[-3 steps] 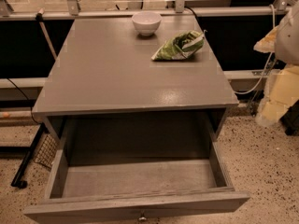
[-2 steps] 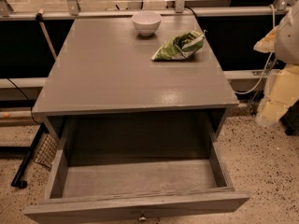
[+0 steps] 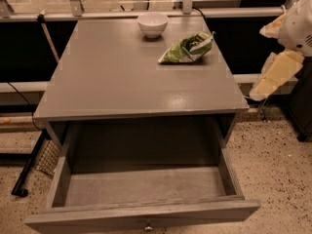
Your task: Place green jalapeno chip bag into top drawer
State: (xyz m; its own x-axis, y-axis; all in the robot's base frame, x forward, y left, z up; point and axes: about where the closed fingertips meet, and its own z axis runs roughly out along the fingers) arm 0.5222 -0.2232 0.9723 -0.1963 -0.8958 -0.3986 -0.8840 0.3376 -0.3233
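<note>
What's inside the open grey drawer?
Only bare grey floor shows inside the open grey wooden drawer; its back, under the grey tabletop, is dark. The glossy green chip bag lies on that tabletop; the gripper hangs off to the right.

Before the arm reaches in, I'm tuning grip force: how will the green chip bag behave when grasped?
The green jalapeno chip bag looks puffed and creased, so it probably crumples rather than staying stiff. Its glossy film may slip. The gripper hangs beyond the table's right edge, apart from it.

Crumpled green chip bag (image 3: 187, 48) lies far right on the bench (image 3: 117, 77); grey drawer (image 3: 146, 212) below stands pulled open; tool (image 3: 271, 78) hangs beyond the bench's right edge.
</note>
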